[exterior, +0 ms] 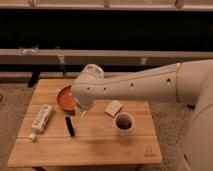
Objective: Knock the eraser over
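Your big white arm point(135, 85) stretched in from the right, across the back half of the wooden table point(100, 147). Its wrist end covered the right side of the orange bowl point(63, 98) at the back left. The white tube point(41, 119) lay along the left edge, and the cup point(124, 123) with dark stuff inside stood right of centre. The beige block point(113, 108) sat just behind the cup. The eraser point(70, 126) was between the tube and the cup, in front of the bowl (couldn't tell if it was standing or flat). The gripper point(82, 111) hung just behind and right of the eraser, not touching it. Honestly couldn't tell whether the claw was wide or narrow.
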Motion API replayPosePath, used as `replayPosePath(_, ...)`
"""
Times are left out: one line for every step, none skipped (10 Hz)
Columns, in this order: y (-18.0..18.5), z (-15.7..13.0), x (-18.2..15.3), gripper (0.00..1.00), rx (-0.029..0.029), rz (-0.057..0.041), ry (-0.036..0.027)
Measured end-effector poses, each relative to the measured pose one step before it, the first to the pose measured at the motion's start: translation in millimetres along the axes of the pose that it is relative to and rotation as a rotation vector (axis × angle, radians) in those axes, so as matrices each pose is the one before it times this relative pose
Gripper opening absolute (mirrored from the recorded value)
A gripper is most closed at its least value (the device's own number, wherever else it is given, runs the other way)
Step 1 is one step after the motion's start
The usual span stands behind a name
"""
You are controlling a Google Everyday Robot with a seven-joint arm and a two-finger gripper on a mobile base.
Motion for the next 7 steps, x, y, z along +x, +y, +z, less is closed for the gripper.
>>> replayPosePath(1.68, 12.75, 2.01, 0.62, 0.00482, 0.00343, -0.02898)
replayPosePath(2.17, 7.48, 0.81, 0.62, 0.00246, 0.00319, -0.01568)
replayPosePath(-0.14, 5.77, 1.52, 0.62, 0.00403, 0.00056, -0.01395)
replayPosePath(-5.8, 4.83, 1.25, 0.62, 0.00758, -0.00602, -0.00857)
replayPosePath(-4.46, 3.09, 0.31, 0.62, 0.00325, -0.00391, -0.00347)
replayPosePath(-6.39, 4.37, 0.31, 0.62, 0.00443, -0.00669, -0.00317)
replayPosePath(-6.69, 4.7, 0.37, 0.62, -0.0006, -0.01088, -0.00321)
